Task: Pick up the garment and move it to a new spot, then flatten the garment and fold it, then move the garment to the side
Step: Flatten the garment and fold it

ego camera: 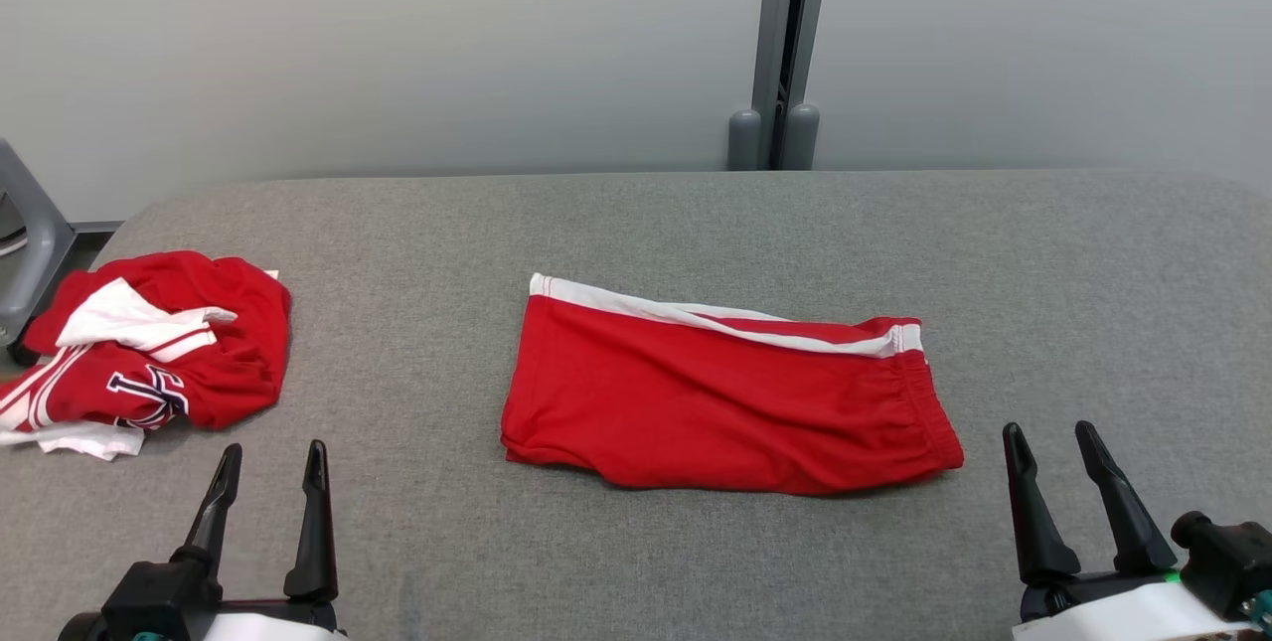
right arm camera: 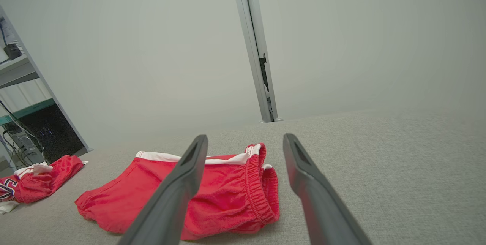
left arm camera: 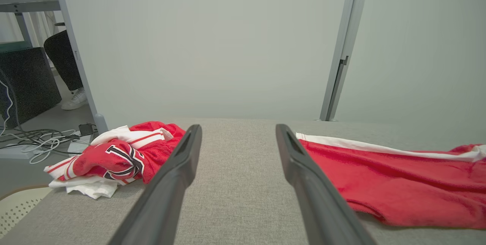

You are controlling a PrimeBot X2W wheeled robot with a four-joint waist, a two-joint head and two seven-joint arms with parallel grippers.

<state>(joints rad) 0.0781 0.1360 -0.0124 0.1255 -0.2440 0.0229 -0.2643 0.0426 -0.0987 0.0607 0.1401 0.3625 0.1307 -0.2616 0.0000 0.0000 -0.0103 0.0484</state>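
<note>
At the centre of the head view lie the red shorts, spread flat on the table and, by the look of the doubled layers, already folded once along their length. Their long axis runs left to right across the frame, dipping slightly toward the right; the gathered waistband forms the right end, the leg hems the left end, and a white stripe follows the far edge. Both sets of jaws sit low in the frame, one at each bottom corner, and both stand wide apart and hold nothing. The right jaws, with their dark fingers pointing up the frame, are the nearer: the waistband corner lies just up and to the left of them. The left jaws, fingers likewise parted, have bare table between them and the hem end. I judge that a further fold or the move aside would start from the two short ends. A crumpled red and white jersey sits apart at the left edge of the table. Grey woven cloth covers the table, with a plain pale wall and a grey metal post behind. Beyond the wall's left end, the left wrist view shows cables on the floor and a person's dark trouser leg.
</note>
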